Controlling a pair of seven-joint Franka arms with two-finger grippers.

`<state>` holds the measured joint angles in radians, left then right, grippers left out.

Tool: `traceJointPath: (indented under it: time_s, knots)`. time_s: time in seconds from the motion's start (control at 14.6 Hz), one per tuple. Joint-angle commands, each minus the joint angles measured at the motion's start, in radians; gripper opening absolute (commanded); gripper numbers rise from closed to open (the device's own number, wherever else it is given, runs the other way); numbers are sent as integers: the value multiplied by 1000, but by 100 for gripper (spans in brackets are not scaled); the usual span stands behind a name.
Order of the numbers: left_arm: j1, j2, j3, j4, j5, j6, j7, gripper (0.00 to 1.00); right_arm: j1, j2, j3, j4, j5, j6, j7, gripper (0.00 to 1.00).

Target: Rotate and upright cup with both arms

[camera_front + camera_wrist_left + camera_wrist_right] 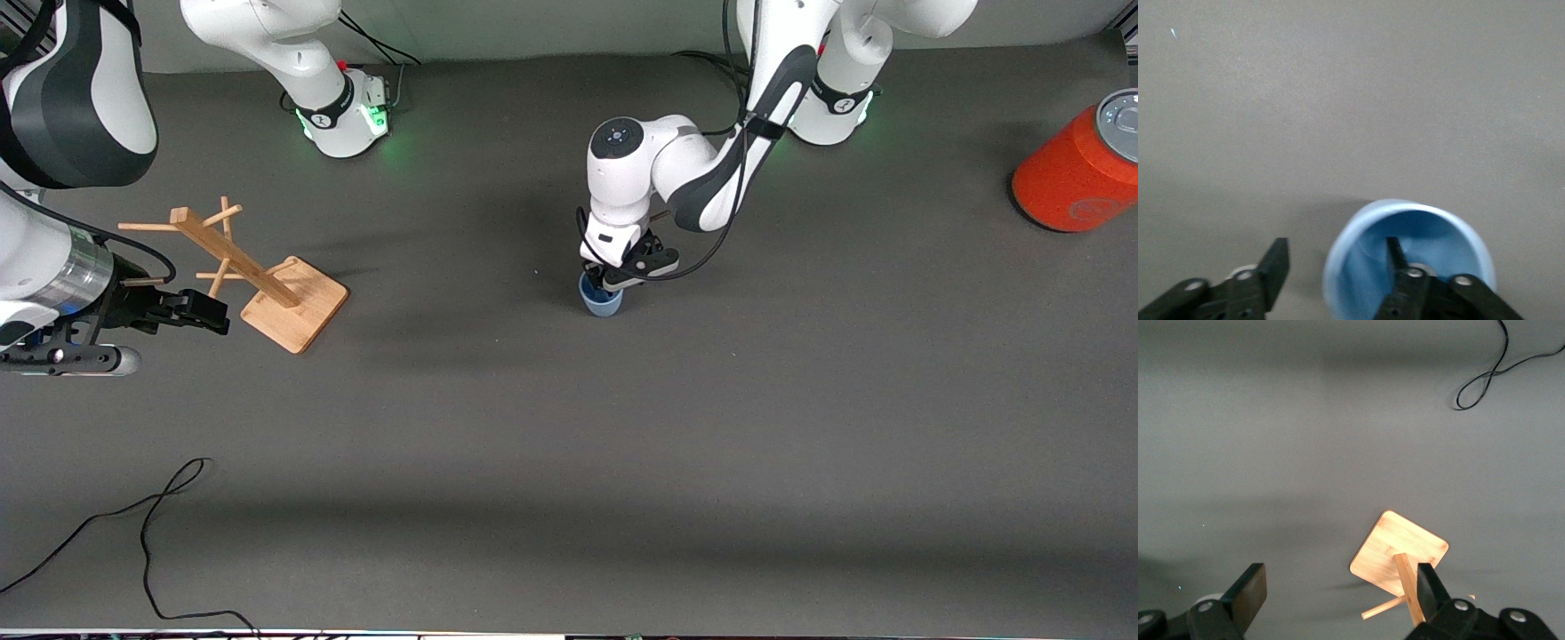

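The light-blue cup (603, 300) stands mouth up near the middle of the table. My left gripper (610, 283) is right over it and open. In the left wrist view the cup (1345, 267) shows its open mouth; one finger (1395, 256) is inside the cup and the other finger (1276, 263) is outside, with the cup's wall between them and not pinched. The left gripper (1335, 259) straddles that wall. My right gripper (203, 312) waits open and empty over the table at the right arm's end, beside the wooden rack; it also shows in the right wrist view (1339, 588).
A wooden peg rack (258, 277) on a square base stands toward the right arm's end, also in the right wrist view (1399, 552). A large red-orange can (1074, 171) stands at the left arm's end. A black cable (149, 524) lies near the front edge.
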<state>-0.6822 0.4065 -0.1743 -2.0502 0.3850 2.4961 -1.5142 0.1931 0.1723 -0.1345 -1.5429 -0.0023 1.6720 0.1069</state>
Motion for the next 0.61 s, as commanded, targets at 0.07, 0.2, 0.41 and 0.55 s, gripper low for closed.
traceJointPath:
  time_s: [0.07,0.2,0.41,0.55]
  knots:
    - [-2,-106,-1,13,-33,-144,101,100,0,6,-2,18,7,-1,-13,100]
    - [-4,-190,-1,27,-166,-238,223,100,-1,3,-2,21,7,-1,-15,100]
    - [35,-302,13,148,-397,-568,495,100,-4,-2,-1,21,25,0,-13,100]
    - [148,-353,10,252,-458,-759,622,100,-10,-4,-2,23,97,5,-24,100]
